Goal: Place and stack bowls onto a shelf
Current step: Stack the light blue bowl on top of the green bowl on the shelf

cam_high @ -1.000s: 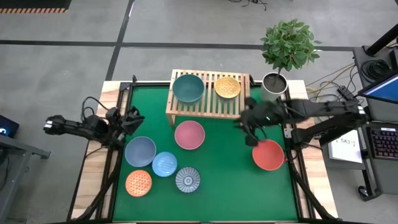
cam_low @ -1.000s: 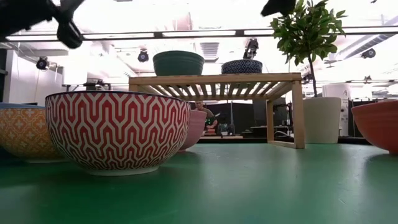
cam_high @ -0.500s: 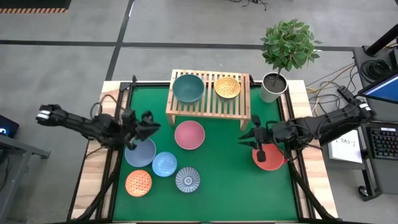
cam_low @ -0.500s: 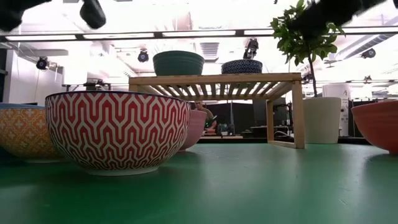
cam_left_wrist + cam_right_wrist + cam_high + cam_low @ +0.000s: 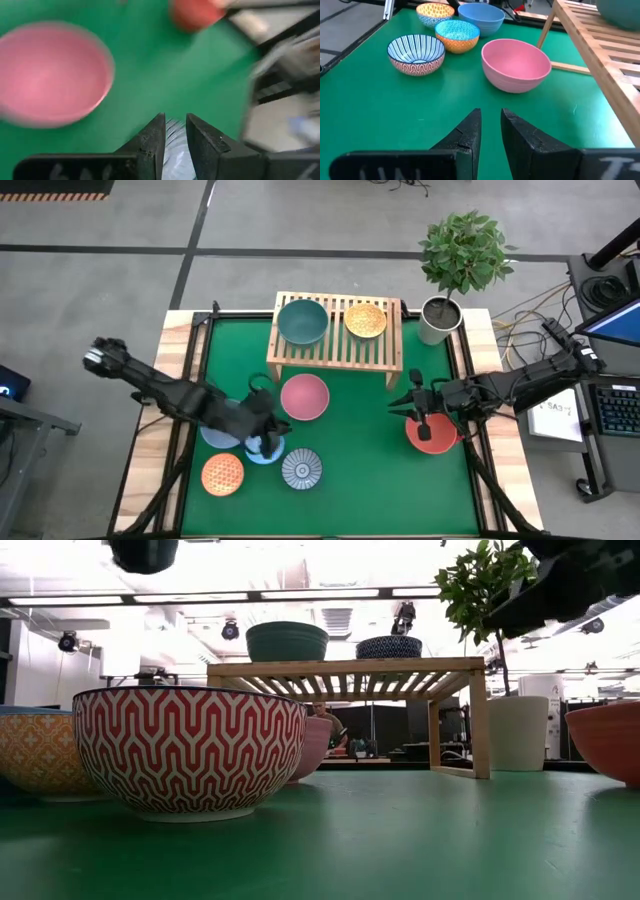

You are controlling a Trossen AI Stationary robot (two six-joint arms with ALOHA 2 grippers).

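The light-wood shelf [image 5: 335, 352] at the far edge carries a dark green bowl [image 5: 302, 321] and a yellow patterned bowl [image 5: 366, 320] on its slats. Standing on the green mat are the pink bowl [image 5: 305, 397], slate blue bowl [image 5: 218, 432], light blue bowl [image 5: 262, 452], orange bowl [image 5: 223, 474], grey-white bowl [image 5: 301, 469] and red bowl [image 5: 435, 435]. My left gripper [image 5: 272, 432] hangs above the light blue bowl, tipped downward, its fingers [image 5: 157, 132] a narrow gap apart and holding nothing. My right gripper [image 5: 396, 402] hovers by the red bowl's left rim, pointing at the pink bowl [image 5: 516, 65], also narrowly open.
A white pot with a leafy plant [image 5: 440, 318] stands at the shelf's right end. Bare green mat [image 5: 370, 480] lies between the pink and red bowls and along the near edge. Wooden table borders [image 5: 150, 440] flank the mat.
My left gripper has swung from the table's left edge toward the middle and near side, out over the slate blue and light blue bowls, tipping downward. My right gripper has sunk and drawn back from beside the shelf toward the red bowl. No bowl has moved.
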